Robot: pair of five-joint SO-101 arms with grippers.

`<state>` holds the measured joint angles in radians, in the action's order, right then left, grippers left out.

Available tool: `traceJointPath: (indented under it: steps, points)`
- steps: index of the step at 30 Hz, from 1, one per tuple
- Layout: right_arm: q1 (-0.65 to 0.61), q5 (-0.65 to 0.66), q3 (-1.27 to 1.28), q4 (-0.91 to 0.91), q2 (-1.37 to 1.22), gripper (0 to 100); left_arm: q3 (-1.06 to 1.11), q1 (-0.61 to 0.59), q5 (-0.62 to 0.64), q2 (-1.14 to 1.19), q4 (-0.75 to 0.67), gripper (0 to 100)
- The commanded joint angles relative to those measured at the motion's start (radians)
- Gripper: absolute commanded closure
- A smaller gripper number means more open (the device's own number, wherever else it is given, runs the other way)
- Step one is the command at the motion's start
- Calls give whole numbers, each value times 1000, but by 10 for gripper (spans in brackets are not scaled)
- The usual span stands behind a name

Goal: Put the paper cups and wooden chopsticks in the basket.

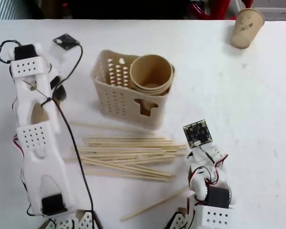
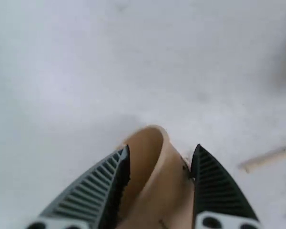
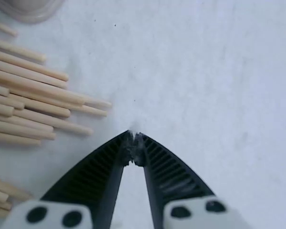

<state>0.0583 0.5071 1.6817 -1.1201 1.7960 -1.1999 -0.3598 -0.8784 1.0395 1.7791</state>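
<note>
A cream perforated basket [image 1: 115,93] is stood upright mid-table with nested paper cups [image 1: 151,74] held in it, another cup [image 1: 246,27] is set well apart near the far edge, a third cup [image 2: 150,186] is clamped in the left gripper [image 2: 162,148], and wooden chopsticks [image 1: 128,157] are strewn flat beside the basket

From the high view, the basket [image 1: 117,95] stands on the bench [image 1: 257,119] a little left of centre, with nested paper cups [image 1: 151,74] in its right end. The pile of wooden chopsticks [image 1: 128,160] lies on the bench in front of the basket, between my two arms. One stray chopstick [image 1: 155,204] lies slanted in front of the pile. A lone paper cup [image 1: 246,27] sits far right, well apart from the basket. My left claw [image 2: 159,148], left of the basket, has a paper cup [image 2: 150,181] between its fingers. My right claw [image 3: 135,134] is just right of the pile's ends.
</note>
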Motion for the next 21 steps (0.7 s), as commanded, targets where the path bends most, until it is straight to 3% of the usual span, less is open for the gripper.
traceJointPath:
  steps: [1, 4, 12, 21]
  points:
    - [-12, 11, 8, 19, 4, 978, 0, 10, -12, -24, 9, 874]
    - [-12, 11, 8, 19, 4, 978, -8, 15, -12, -25, 9, 989]
    - [-12, 11, 8, 19, 4, 978, 0, 12, 11, -189, 11, 979]
    - [-12, 11, 8, 21, 4, 978, -8, 56, 235, -708, 9, 979]
